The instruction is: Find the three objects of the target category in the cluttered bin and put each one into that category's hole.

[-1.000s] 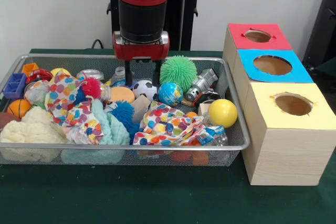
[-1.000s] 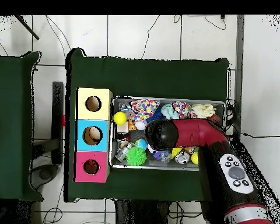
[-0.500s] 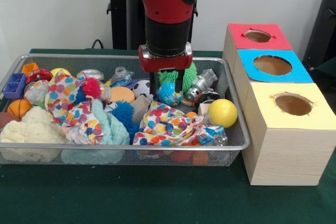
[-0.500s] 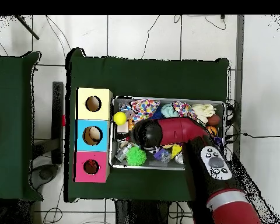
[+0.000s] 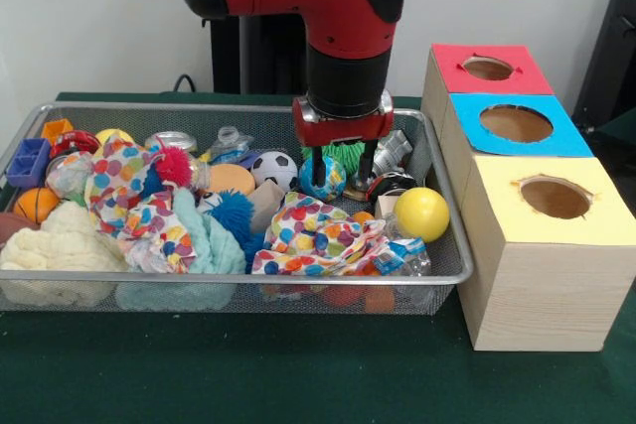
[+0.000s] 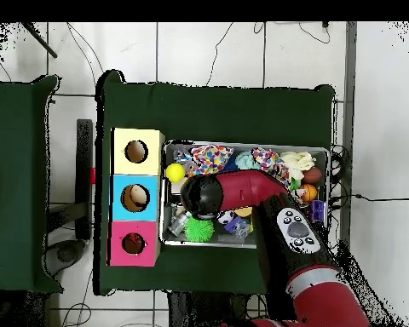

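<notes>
Gripper (image 5: 343, 168) open, empty, low in the bin (image 5: 437, 280) astride the globe ball (image 5: 324, 177). No plush animals visible (likely buried); judged soft, light, pinch mid-body.

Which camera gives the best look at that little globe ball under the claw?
The front view: the globe ball shows between the open claw's two fingers, by the soccer ball. In the overhead view the arm covers it completely.
</notes>
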`<state>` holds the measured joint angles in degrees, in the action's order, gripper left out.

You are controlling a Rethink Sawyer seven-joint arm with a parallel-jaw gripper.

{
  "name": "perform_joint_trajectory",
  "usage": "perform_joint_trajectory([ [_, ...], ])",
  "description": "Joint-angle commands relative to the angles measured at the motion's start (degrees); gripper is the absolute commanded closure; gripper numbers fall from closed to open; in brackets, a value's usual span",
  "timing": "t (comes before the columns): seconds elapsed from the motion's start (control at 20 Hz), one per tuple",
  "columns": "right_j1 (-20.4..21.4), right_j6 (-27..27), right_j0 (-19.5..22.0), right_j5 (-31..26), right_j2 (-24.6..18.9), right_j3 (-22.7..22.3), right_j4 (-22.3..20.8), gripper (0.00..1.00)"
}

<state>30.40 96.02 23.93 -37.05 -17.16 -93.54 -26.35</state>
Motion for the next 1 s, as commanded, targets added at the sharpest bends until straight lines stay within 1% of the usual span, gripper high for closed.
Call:
perform_joint_trajectory([
  [0.05,-2.34,6.34,-0.45,6.44,-2.69,4.05,2.37,0.00],
  [0.15,-1.96,6.36,-0.55,7.18,-2.34,3.38,2.42,0.00],
  [0.25,-1.61,5.91,-0.79,7.24,-2.39,3.79,2.72,0.00],
  [0.3,-1.37,4.84,-0.65,8.29,-3.05,4.12,2.31,0.00],
  [0.5,-1.29,3.39,-1.32,6.31,-3.26,5.92,2.82,0.00],
  [1.0,-0.48,4.35,-1.40,6.61,-2.86,5.67,3.78,0.00],
])
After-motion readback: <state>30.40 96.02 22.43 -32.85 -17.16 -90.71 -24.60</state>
